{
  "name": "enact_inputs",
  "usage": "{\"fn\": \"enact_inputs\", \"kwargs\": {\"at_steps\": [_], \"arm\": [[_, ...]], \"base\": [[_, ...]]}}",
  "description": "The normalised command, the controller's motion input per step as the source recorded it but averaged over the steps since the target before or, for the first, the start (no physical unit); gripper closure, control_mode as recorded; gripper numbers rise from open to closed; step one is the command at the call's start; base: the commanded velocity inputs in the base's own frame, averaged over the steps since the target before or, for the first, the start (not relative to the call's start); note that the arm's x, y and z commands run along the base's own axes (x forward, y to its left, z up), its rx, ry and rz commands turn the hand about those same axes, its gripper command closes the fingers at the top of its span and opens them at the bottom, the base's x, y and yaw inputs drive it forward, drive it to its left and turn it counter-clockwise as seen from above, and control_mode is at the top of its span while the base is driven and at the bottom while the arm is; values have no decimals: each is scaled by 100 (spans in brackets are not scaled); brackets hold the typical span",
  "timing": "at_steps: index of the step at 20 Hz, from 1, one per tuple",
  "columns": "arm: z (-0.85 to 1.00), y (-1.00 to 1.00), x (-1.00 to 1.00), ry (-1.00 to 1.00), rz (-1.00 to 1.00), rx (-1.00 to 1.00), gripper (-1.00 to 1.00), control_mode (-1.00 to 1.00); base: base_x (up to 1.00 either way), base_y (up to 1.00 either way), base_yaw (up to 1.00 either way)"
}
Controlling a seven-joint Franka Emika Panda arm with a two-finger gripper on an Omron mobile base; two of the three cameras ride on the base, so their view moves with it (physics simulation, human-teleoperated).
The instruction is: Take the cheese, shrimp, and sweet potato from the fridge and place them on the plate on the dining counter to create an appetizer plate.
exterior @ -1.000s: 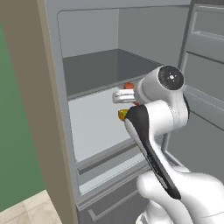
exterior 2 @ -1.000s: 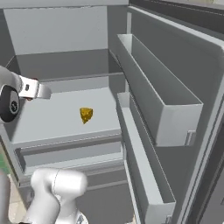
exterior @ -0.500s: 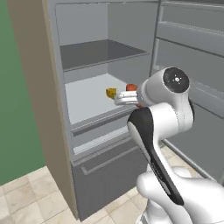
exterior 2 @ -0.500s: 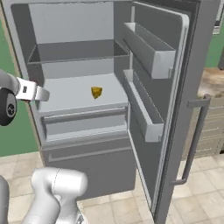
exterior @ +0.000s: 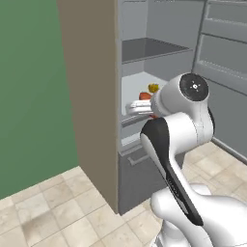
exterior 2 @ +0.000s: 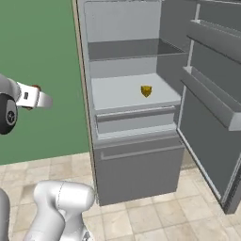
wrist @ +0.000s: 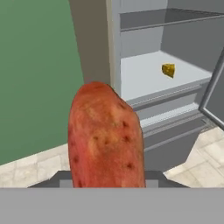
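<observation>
End effector (wrist: 107, 183) pinching the potato (wrist: 106, 138) around its middle (stiff, smooth skin, may pivot); cheese (exterior 2: 146, 90) sits mid-shelf.

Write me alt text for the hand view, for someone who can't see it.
A reddish sweet potato fills the foreground, held upright in the jaws. Behind it stands the open fridge, with a small yellow cheese wedge alone on its light grey shelf, a green wall to the left and beige floor tiles below.

You see a plain green wall (exterior: 34, 96) and a floor of beige stone tiles (exterior 2: 155, 216).
</observation>
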Motion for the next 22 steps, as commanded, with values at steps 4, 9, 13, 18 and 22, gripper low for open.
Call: {"fn": "enact_inputs", "kwargs": {"at_steps": [4, 9, 13, 18, 22], "arm": [[0, 0, 0, 0, 0, 0, 100, 100], [0, 0, 0, 0, 0, 0, 100, 100], [0, 0, 0, 0, 0, 0, 100, 100], [0, 0, 0, 0, 0, 0, 100, 100], [0, 0, 0, 0, 0, 0, 100, 100]], "base": [[-83, 100, 0], [-95, 100, 0], [-100, 100, 0], [-100, 100, 0], [-100, 100, 0]]}}
